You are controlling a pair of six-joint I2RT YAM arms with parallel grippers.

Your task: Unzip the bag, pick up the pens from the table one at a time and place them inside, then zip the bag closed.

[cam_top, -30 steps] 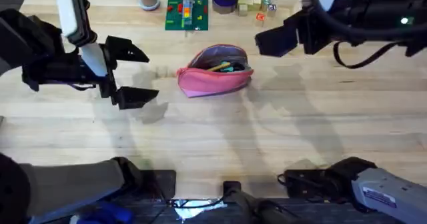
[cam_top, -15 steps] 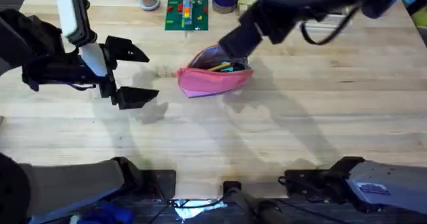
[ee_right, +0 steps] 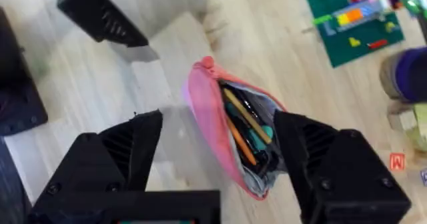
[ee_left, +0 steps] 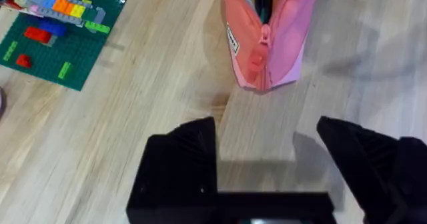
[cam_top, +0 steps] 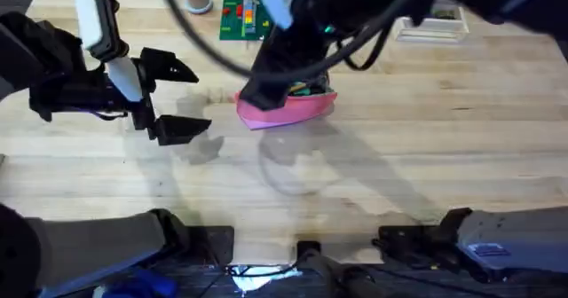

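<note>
with the bag [cam_top: 297, 108] lying unzipped mid-table, pens [ee_right: 243, 127] inside, the right gripper [ee_right: 217, 157] hangs spread over it; the left gripper [ee_left: 267, 144] is spread nearby. a one-sided pull risks dragging the pouch.

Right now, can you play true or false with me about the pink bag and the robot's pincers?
1. The pink bag is unzipped and open. True.
2. Pens are inside the bag. True: the right wrist view shows an orange one and others in it.
3. The left pincer is squeezing the bag. False: it is open and apart from the bag, to one side above the table.
4. The right pincer is shut tight. False: it is open, straddling the bag from above.
5. A green brick plate lies on the table. True.
</note>
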